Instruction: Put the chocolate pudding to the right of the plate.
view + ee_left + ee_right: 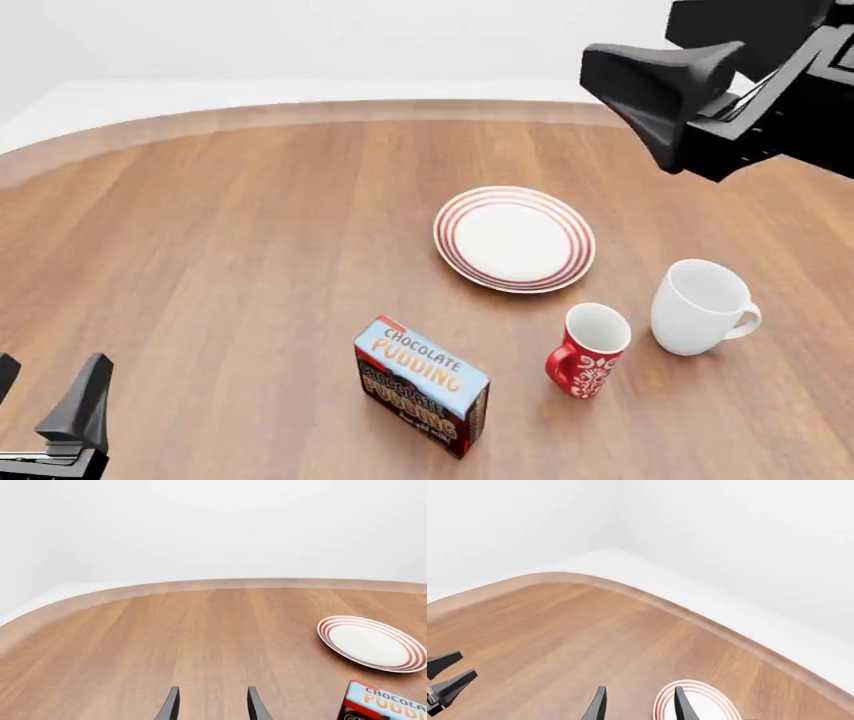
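Note:
The chocolate pudding (420, 385) is a small carton with a light blue top and a dark brown front. It stands on the wooden table in the near middle, and a corner of it shows in the left wrist view (383, 705). The plate (514, 238) is white with red rings and lies beyond the carton, slightly to its right. It also shows in the left wrist view (370, 642) and the right wrist view (697, 700). My left gripper (47, 395) is open and empty, low at the near left, far from the carton. My right gripper (639, 707) is open and empty. The right arm (721, 100) hangs high over the far right.
A red patterned mug (585, 350) stands right of the carton, near the plate's front right. A plain white mug (701, 307) stands just right of the red one. The table's curved far edge (334, 108) runs across the back.

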### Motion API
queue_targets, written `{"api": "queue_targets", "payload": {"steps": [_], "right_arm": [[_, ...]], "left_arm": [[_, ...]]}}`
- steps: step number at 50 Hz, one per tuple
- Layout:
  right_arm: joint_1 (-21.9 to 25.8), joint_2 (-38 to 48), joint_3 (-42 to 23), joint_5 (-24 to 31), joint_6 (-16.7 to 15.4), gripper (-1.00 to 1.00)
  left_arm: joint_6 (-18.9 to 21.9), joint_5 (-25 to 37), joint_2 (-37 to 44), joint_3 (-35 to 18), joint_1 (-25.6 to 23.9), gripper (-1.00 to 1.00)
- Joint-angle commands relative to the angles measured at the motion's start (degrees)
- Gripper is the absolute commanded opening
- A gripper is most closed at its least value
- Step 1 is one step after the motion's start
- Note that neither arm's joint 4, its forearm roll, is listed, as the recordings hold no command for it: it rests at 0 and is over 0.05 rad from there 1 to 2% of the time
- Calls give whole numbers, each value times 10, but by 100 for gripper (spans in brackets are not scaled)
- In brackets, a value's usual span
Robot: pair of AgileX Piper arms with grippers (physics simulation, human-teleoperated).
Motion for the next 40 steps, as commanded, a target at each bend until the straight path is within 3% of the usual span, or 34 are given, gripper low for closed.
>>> {"api": "queue_targets", "payload": {"steps": [1, 4, 13, 40], "right_arm": [[30, 68, -15, 2, 9, 100], [26, 67, -13, 11, 9, 100], [32, 99, 49, -34, 57, 100], [42, 120, 123, -55, 94, 100]], "left_arm": [[0, 0, 0, 0, 0, 100], [0, 0, 0, 0, 0, 100], [0, 0, 0, 0, 0, 100], [0, 0, 0, 0, 0, 100]]}}
